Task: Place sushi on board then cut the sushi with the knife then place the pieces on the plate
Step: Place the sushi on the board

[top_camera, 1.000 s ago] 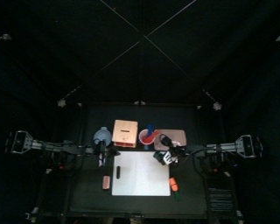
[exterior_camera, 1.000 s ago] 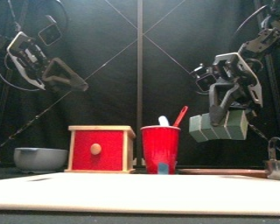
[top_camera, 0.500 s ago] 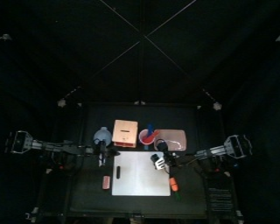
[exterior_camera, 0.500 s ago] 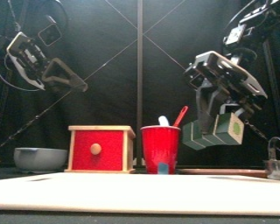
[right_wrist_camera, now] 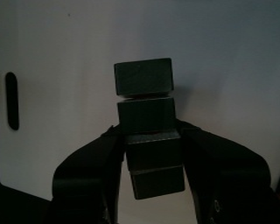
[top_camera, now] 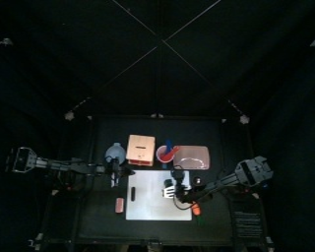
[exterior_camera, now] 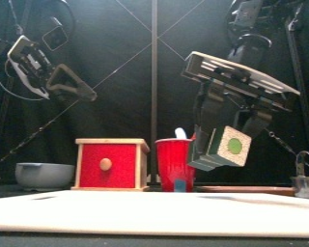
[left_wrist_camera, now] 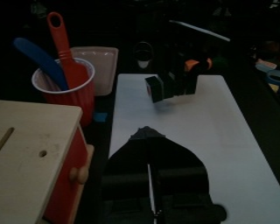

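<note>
My right gripper (top_camera: 175, 190) hangs over the white cutting board (top_camera: 150, 202), shut on the dark green sushi roll (exterior_camera: 228, 145). In the right wrist view the roll (right_wrist_camera: 147, 118) is a row of several blocks sticking out past the jaws, above the board (right_wrist_camera: 73, 105). The left wrist view shows the roll (left_wrist_camera: 171, 85) tilted just above the board's far end. The red cup (top_camera: 165, 153) with a blue and a red knife (left_wrist_camera: 57, 39) stands behind the board. The pink tray (top_camera: 193, 156) lies right of the cup. My left gripper (top_camera: 121, 177) rests shut at the board's left edge.
The wooden box (top_camera: 141, 150) with its red drawer front (exterior_camera: 109, 164) stands left of the cup. The blue-grey bowl (exterior_camera: 43, 174) is further left. Small orange toys lie at the board's left side (top_camera: 119, 205) and right side (top_camera: 195, 207). A metal cutter (exterior_camera: 307, 172) stands far right.
My right arm has carried the sushi roll from near the tray forward, left and down, over the board. The left arm has not moved.
</note>
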You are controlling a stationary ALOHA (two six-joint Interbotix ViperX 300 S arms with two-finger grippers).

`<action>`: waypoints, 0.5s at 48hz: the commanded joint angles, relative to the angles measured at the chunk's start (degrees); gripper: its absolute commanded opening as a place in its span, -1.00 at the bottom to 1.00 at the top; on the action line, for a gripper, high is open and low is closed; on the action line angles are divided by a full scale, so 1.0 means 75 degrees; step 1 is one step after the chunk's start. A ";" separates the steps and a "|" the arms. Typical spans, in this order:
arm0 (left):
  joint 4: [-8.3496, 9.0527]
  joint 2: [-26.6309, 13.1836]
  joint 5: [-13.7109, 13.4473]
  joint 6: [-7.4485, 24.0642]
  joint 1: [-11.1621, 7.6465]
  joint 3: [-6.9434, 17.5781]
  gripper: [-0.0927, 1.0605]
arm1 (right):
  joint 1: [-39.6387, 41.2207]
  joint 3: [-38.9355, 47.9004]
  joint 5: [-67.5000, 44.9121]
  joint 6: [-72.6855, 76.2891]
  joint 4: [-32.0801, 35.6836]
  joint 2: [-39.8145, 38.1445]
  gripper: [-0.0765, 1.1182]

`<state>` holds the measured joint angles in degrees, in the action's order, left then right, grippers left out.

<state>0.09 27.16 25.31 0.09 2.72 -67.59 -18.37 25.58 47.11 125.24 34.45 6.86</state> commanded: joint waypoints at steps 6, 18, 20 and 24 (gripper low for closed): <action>0.0000 0.0000 0.0035 -0.0012 -0.0012 0.0070 -0.87 | 0.0000 -0.1230 0.0891 0.0445 -0.0035 0.0645 0.13; 0.0000 0.0012 0.0047 0.0012 -0.0035 0.0059 -0.87 | -0.0082 -0.2297 0.1875 0.0469 -0.0316 0.1406 0.13; 0.0000 0.0012 0.0035 0.0012 -0.0047 0.0059 -0.87 | -0.0105 -0.2496 0.1910 0.0457 -0.0375 0.1559 0.13; 0.0012 0.0012 0.0047 0.0012 -0.0047 0.0059 -0.87 | -0.0117 -0.2684 0.1922 0.0457 -0.0504 0.1758 0.13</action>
<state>0.09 27.16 25.31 0.09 2.55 -67.85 -19.07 8.09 61.08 128.67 31.20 20.57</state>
